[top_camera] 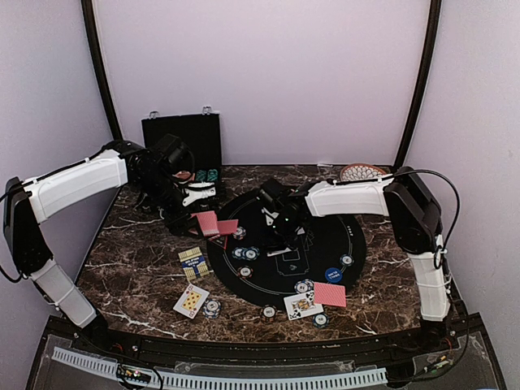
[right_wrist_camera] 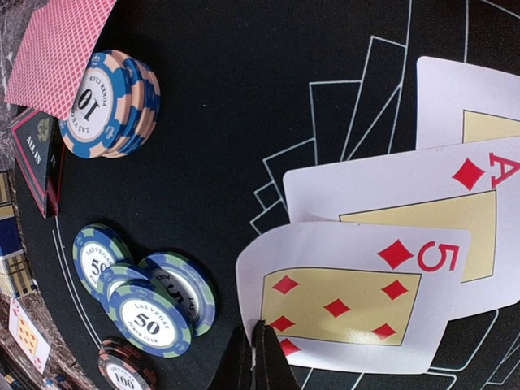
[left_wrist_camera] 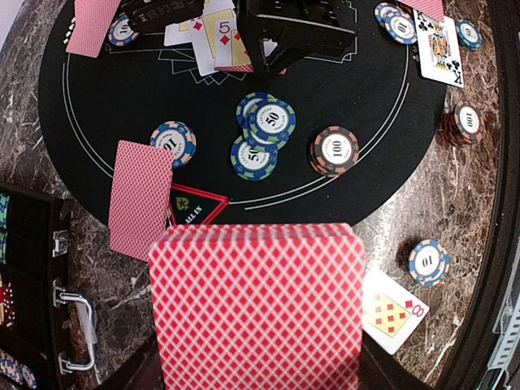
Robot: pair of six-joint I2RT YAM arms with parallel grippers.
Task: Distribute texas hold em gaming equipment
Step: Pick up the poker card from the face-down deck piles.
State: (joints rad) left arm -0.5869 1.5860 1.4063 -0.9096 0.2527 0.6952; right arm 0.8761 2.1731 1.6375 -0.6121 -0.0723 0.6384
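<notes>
Since the right gripper (right_wrist_camera: 258, 361) has its tips pressed together at the edge of the five of diamonds (right_wrist_camera: 349, 296), which overlaps the ace of diamonds (right_wrist_camera: 422, 203) mid-mat (right_wrist_camera: 244, 122), a drag could pull both cards askew; cannot tell if the edge is truly pinched. Further left, the left gripper (top_camera: 199, 203) clamps the deck (left_wrist_camera: 256, 309) over the mat's left rim. Its top cards are fanned, so a loose one may slide off.
</notes>
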